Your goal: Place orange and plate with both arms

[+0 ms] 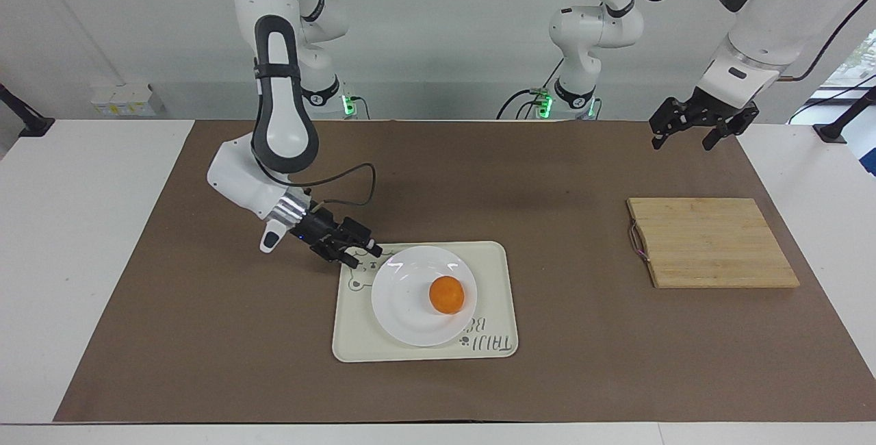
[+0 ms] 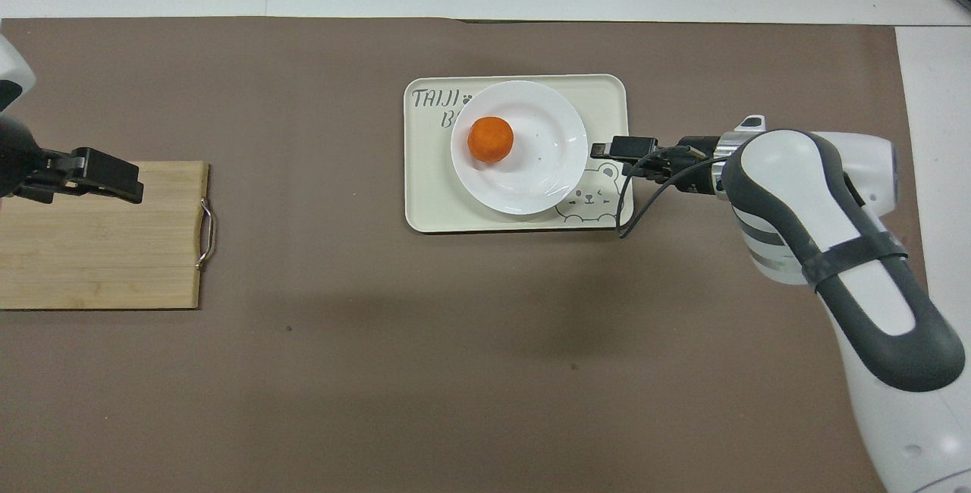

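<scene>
The right gripper [image 1: 361, 254] hangs spread and empty beside the plate [image 1: 404, 308] (left gripper [image 1: 686, 131] likewise spread, waiting).

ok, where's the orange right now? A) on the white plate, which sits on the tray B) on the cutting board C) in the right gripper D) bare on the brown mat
A: the orange lies on the plate, off-centre, and the plate rests on the tray; the right gripper is open beside the plate's rim, holding nothing.
</scene>
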